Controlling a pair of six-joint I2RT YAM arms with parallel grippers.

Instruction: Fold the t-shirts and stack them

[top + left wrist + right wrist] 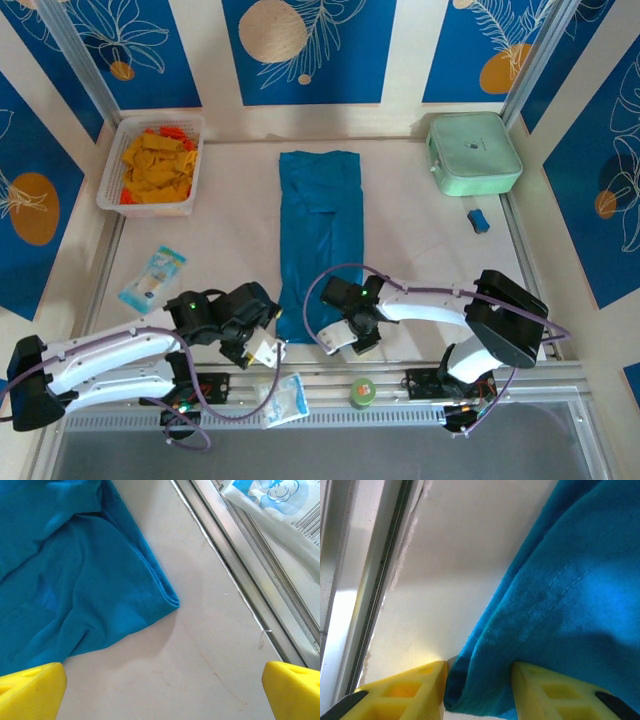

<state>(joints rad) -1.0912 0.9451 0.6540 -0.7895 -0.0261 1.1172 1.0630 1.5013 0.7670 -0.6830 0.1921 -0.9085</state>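
Nearest, left claw (165,695) spread wide over bare desk (210,630) — t-shirt (75,570) corner just ahead-left of it, not touching; packet (280,505) farther ahead-right, past the rail (235,565). Then right claw (480,685) closing on t-shirt's near hem btwn both fingers (405,690) — rest of cloth stretches away beyond it, flat on desk.

A solid teal-blue cloth t-shirt (320,230) lies on the white counter (235,215), folded lengthwise into a long, narrow strip. It runs down the counter's middle, from close to the far edge to close to the near edge. Soft creases cross its surface. Its near left corner lies flat, with doubled edges. Its near right corner lies between the part-open yellow fingers (410,690) of the right claw (479,690).
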